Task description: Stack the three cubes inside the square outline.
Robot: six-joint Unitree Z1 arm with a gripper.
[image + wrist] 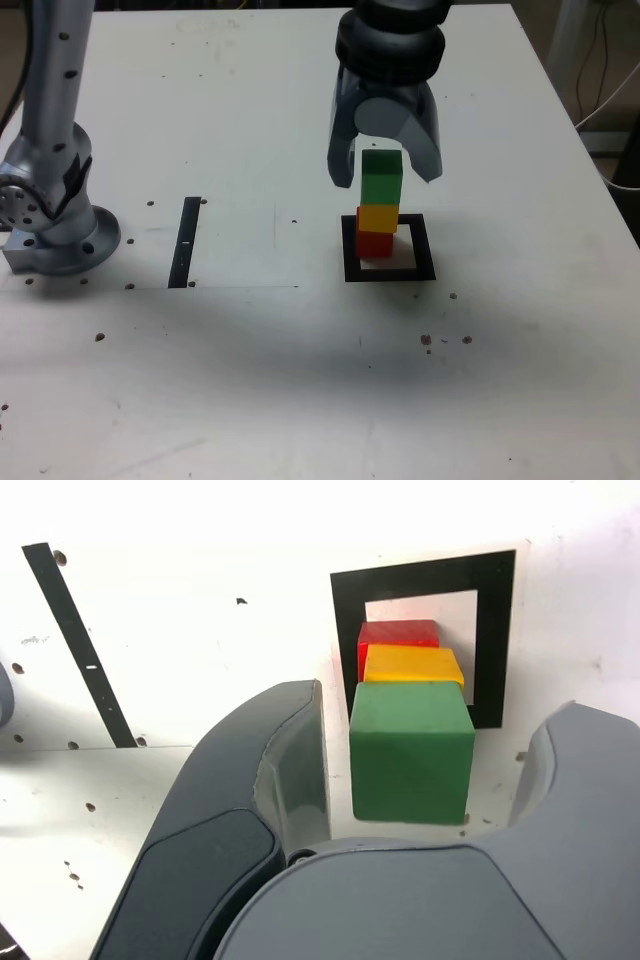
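The three cubes stand stacked in the square outline [390,272] [430,575], toward its edge on the exterior view's left. The red cube [375,243] [398,634] is at the bottom, the yellow cube [377,218] [412,666] sits on it, and the green cube [381,185] [412,750] is on top. My gripper [386,176] [440,712] hangs open over the stack, one finger on each side of the green cube. In the wrist view a narrow gap shows beside one finger and a wide gap beside the other.
A thin black strip [186,242] [75,640] lies on the white table at the exterior view's left. The arm's grey base [60,235] stands further left. Small dark holes dot the tabletop. Cables hang beyond the table's right edge.
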